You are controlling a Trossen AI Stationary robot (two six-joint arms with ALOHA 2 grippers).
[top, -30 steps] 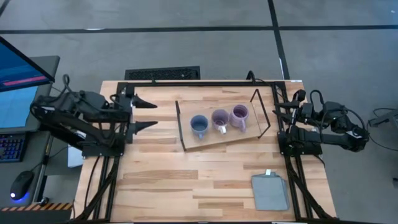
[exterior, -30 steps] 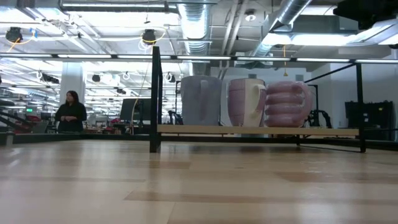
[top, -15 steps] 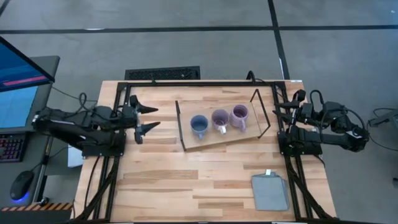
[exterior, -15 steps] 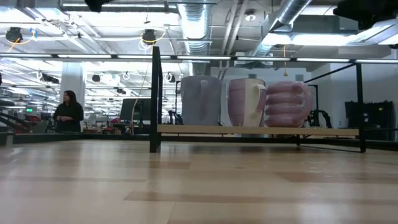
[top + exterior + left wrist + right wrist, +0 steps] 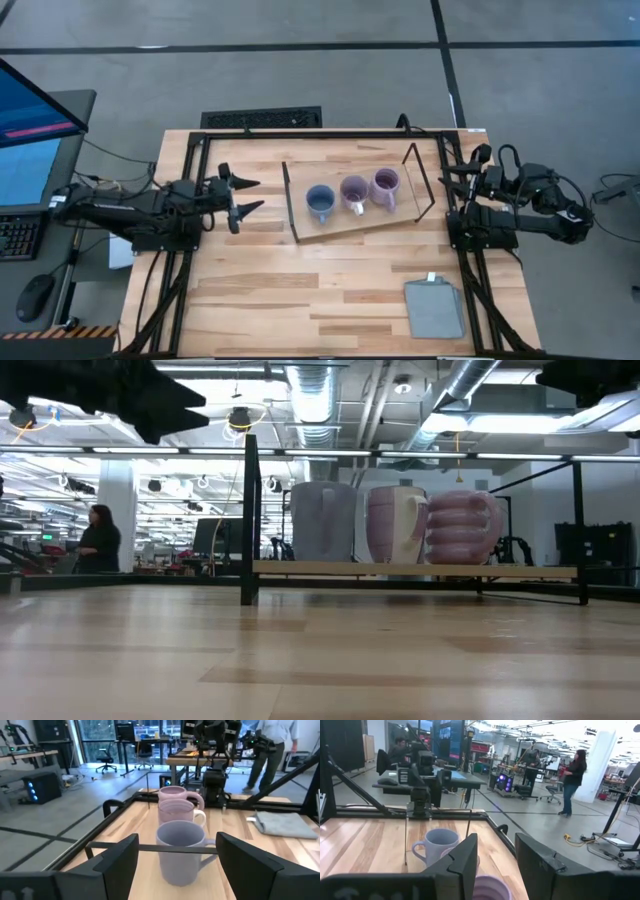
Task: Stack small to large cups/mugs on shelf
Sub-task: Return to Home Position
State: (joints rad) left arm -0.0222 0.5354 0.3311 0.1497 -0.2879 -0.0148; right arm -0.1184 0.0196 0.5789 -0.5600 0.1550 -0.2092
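Three mugs stand upright in a row on the shelf board (image 5: pixel 345 228): a blue mug (image 5: pixel 320 201) nearest the table's left, a purple mug with a white handle (image 5: pixel 354 191) in the middle, and a ridged purple mug (image 5: pixel 385 186) at the right. Black wire frames (image 5: pixel 290 200) rise at the board's two ends. My left gripper (image 5: pixel 258 194) is open and empty, left of the shelf's left frame, facing the blue mug (image 5: pixel 182 852). My right gripper (image 5: pixel 447 180) is open and empty at the table's right edge, beside the shelf's right frame.
A grey folded cloth (image 5: pixel 435 308) lies at the table's near right corner. Black frame rails (image 5: pixel 320 134) run along the table's far, left and right edges. Bare wood lies in front of the shelf (image 5: pixel 300 290). People stand in the room behind (image 5: pixel 98 538).
My left gripper has gone toward the table's right edge, toward the shelf's left end, and has come down; it now shows at the upper left of the low view. The mugs, the shelf and my right arm have kept still.
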